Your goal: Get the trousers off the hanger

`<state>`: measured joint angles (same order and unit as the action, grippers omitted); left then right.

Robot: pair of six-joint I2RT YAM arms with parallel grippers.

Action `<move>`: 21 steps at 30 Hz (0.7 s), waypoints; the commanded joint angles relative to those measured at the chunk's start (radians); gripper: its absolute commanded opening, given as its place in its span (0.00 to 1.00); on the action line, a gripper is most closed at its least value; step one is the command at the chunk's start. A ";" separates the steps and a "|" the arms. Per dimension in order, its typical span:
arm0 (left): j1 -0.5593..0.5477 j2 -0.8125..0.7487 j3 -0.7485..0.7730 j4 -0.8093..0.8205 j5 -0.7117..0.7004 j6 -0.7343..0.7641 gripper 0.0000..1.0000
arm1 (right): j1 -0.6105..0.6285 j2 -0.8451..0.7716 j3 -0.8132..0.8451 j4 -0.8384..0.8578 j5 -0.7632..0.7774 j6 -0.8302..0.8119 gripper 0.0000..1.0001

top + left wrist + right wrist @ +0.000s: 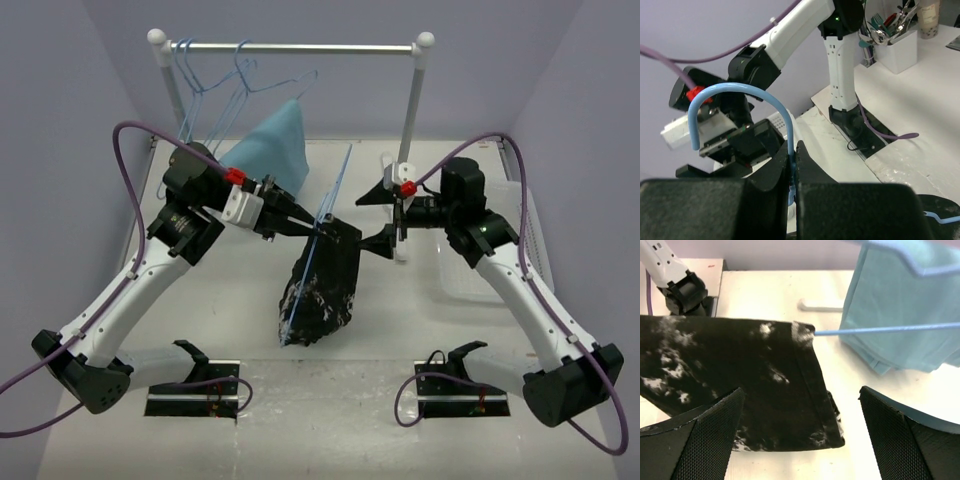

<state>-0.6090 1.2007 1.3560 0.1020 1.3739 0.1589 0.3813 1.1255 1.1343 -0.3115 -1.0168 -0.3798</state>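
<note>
Here, the left pincer [794, 167] is seen clamped on the hanger [740, 91]. Its two fingers are pressed together on the thin light-blue wire just under the hook, which is curved up above the fingertips. The trousers [320, 285] are carried on that hanger, hung below and ahead of the left pincer, with their lower end down near the table [230, 300]. The right pincer [372, 222] is held wide apart just beside the upper corner of the trousers. In the right wrist view the black speckled cloth is seen ahead of the two spread fingers [700, 435]; whether it is touched by either cannot be told. Beyond the right pincer a light-blue garment [900, 305] is seen hanging, and behind both pincers a rail [300, 47] is hung with spare hangers [215, 85].
</note>
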 commanded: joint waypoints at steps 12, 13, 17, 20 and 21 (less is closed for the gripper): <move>0.006 -0.016 0.051 0.174 0.013 -0.052 0.00 | 0.070 0.207 0.101 -0.092 -0.158 -0.076 0.95; 0.005 -0.015 0.051 0.176 0.010 -0.052 0.00 | 0.092 0.220 0.114 -0.118 -0.160 -0.094 0.86; 0.006 -0.016 0.042 0.159 -0.021 -0.041 0.00 | 0.140 0.221 0.153 -0.178 -0.089 -0.091 0.32; 0.006 -0.032 0.000 0.195 -0.111 -0.054 0.00 | 0.146 0.156 0.136 -0.115 0.041 0.031 0.16; 0.006 -0.036 -0.020 0.214 -0.183 -0.071 0.00 | 0.146 0.128 0.125 -0.044 0.155 0.065 0.10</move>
<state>-0.6090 1.1984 1.3472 0.1772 1.3518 0.1032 0.5205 1.3399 1.2354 -0.4526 -1.0363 -0.4160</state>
